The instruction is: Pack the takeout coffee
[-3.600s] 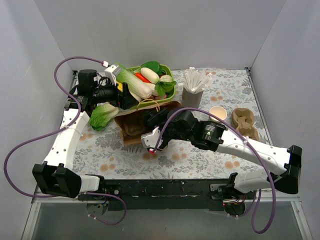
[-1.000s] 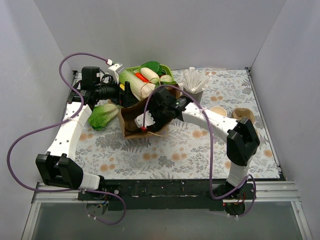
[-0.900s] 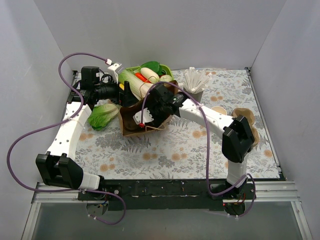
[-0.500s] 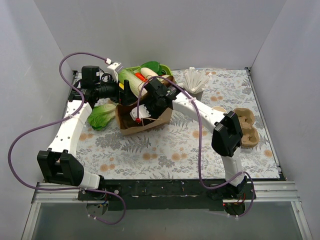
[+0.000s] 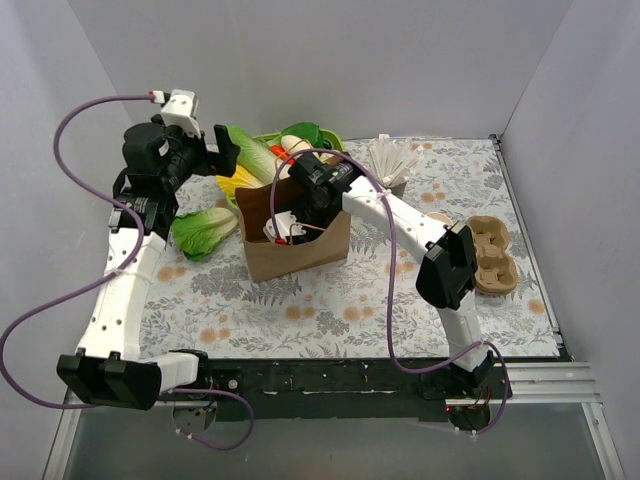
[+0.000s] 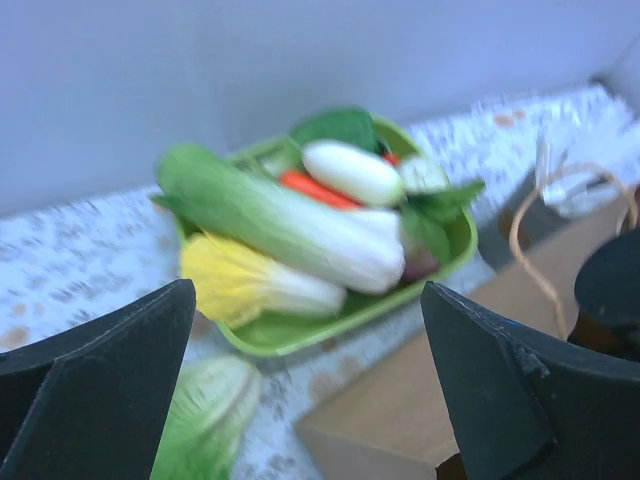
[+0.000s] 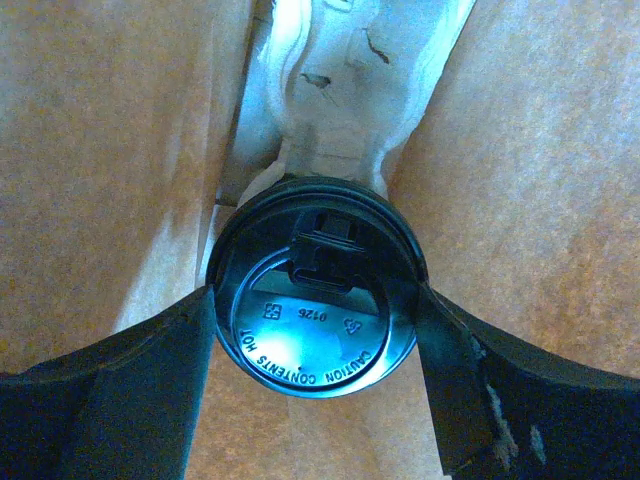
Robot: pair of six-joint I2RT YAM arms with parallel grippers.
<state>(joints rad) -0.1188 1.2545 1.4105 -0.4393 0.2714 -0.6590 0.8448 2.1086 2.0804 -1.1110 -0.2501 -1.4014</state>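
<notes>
The takeout coffee shows only in the right wrist view, as a round black lid (image 7: 315,310) over a dark cup, deep inside the brown paper bag (image 7: 520,150). My right gripper (image 7: 315,300) is shut on the cup, one finger against each side of the lid. In the top view the bag (image 5: 300,250) stands upright at the table's middle, and the right gripper (image 5: 290,215) reaches down into its open mouth; the cup is hidden there. My left gripper (image 5: 215,150) is raised left of the bag, open and empty. Its wrist view shows the jaws (image 6: 308,300) wide apart.
A green tray of vegetables (image 5: 335,190) (image 6: 330,315) stands behind the bag. A loose bok choy (image 5: 203,230) lies left of it. A grey straw holder (image 5: 388,170), a lidless cup (image 5: 437,218) and a cardboard cup carrier (image 5: 490,255) stand to the right.
The bag went from lying tilted to standing upright. My left gripper rose up and left. My right gripper went down into the bag with the cup.
</notes>
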